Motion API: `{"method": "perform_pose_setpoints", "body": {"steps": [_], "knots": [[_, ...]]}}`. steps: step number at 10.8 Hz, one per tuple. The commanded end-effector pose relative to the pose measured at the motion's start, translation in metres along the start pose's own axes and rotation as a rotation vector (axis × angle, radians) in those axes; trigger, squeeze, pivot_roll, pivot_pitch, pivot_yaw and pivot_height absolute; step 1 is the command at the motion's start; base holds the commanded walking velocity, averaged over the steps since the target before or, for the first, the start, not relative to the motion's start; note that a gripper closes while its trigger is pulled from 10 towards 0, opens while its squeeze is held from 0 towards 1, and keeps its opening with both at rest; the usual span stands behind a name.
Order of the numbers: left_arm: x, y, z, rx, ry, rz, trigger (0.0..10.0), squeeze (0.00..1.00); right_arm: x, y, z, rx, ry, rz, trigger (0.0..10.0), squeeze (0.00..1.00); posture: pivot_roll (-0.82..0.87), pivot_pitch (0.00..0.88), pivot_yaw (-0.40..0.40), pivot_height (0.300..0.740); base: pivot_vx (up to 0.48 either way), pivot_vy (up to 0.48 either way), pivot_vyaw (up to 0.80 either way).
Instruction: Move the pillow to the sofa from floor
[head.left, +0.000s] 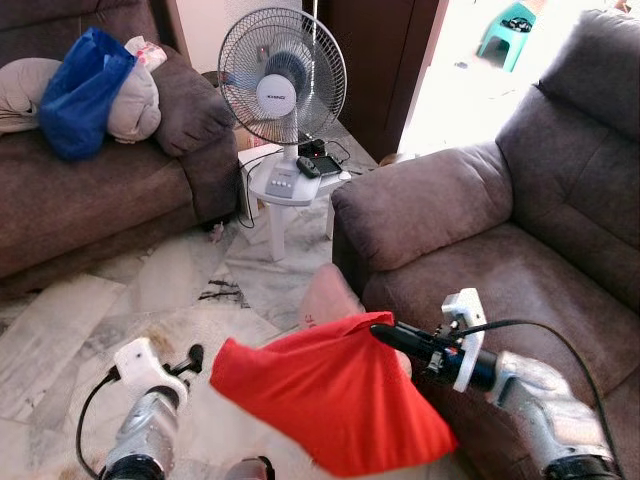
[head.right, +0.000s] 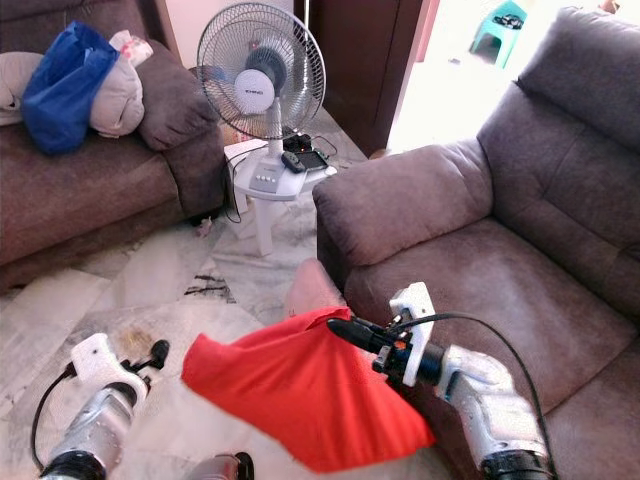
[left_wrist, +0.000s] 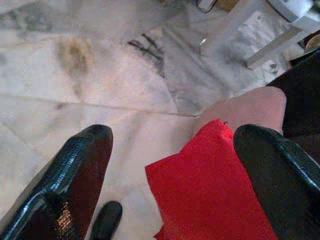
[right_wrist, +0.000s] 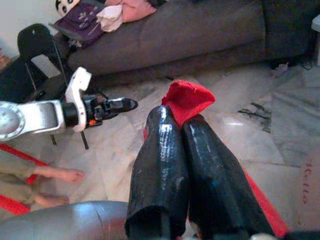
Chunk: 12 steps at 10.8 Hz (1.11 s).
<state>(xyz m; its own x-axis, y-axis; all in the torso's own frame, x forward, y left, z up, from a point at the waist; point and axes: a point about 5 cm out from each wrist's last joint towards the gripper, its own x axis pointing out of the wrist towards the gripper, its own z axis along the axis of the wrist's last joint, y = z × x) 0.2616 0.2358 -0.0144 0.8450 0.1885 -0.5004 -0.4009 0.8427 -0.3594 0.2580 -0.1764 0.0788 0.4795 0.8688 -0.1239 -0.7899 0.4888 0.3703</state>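
Nearest the camera hangs the red pillow (head.left: 335, 395), lifted off the marble floor (head.left: 60, 330) and drooping in a loose triangle just in front of the near sofa's (head.left: 520, 240) front edge, not resting on its seat.

Farthest left, a second brown sofa (head.left: 90, 190) stands against the wall, with a blue bag (head.left: 80, 90) and a grey cushion (head.left: 130, 105) piled on its seat. Nearer, at the lower left, the left gripper (head.left: 192, 358) hovers over the floor just beside the pillow's left corner; in its wrist view the two black fingers (left_wrist: 75, 170) are spread wide with nothing between them, the red cloth lying past them.

Between the two sofas a white fan (head.left: 282, 75) stands on a small white table (head.left: 290, 190), a dark remote (head.left: 308, 167) lying on the fan's base. A pale pink cushion (head.left: 330, 295) lies on the floor behind the pillow, close against the near sofa's front corner.

On the right, the right gripper (head.left: 385, 333) reaches in over the sofa's seat edge, its fingers (right_wrist: 165, 165) pressed together on the pillow's upper right corner and carrying it. In that wrist view a person's bare feet (right_wrist: 55, 175) rest on the floor.
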Motion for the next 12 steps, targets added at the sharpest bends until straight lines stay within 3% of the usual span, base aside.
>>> {"method": "perform_pose_setpoints", "body": {"steps": [1, 4, 6, 8, 10, 12], "knots": [[0.002, -0.002, 0.001, 0.008, 0.003, -0.004, 10.0, 0.0, 0.003, 0.012, 0.029, -0.099, -0.1, 0.1, 10.0, 0.0, 0.06, 0.045, -0.067, 0.74, 0.0, 0.0, 0.0], [0.004, -0.005, 0.005, -0.066, 0.022, -0.079, 10.0, 0.0, -0.002, 0.028, 0.037, -0.154, -0.069, 0.187, 10.0, 0.0, 0.05, 0.053, -0.075, 0.74, 0.0, 0.0, 0.0], [0.005, -0.018, -0.001, -0.113, 0.072, -0.213, 10.0, 0.0, -0.006, 0.033, 0.041, -0.169, -0.06, 0.201, 10.0, 0.0, 0.03, 0.055, -0.077, 0.74, 0.0, 0.0, 0.0], [0.005, -0.023, -0.006, -0.152, 0.114, -0.259, 10.0, 0.0, -0.009, 0.036, 0.043, -0.174, -0.047, 0.203, 10.0, 0.0, 0.02, 0.058, -0.083, 0.74, 0.0, 0.0, 0.0], [0.004, -0.025, -0.012, -0.152, 0.154, -0.263, 10.0, 0.0, -0.012, 0.036, 0.044, -0.174, -0.039, 0.194, 10.0, 0.0, 0.02, 0.056, -0.082, 0.74, 0.0, 0.0, 0.0], [0.002, -0.022, -0.021, -0.212, 0.19, -0.23, 10.0, 0.0, -0.012, 0.035, 0.042, -0.167, -0.029, 0.18, 10.0, 0.0, 0.02, 0.054, -0.084, 0.74, 0.0, 0.0, 0.0]]}}
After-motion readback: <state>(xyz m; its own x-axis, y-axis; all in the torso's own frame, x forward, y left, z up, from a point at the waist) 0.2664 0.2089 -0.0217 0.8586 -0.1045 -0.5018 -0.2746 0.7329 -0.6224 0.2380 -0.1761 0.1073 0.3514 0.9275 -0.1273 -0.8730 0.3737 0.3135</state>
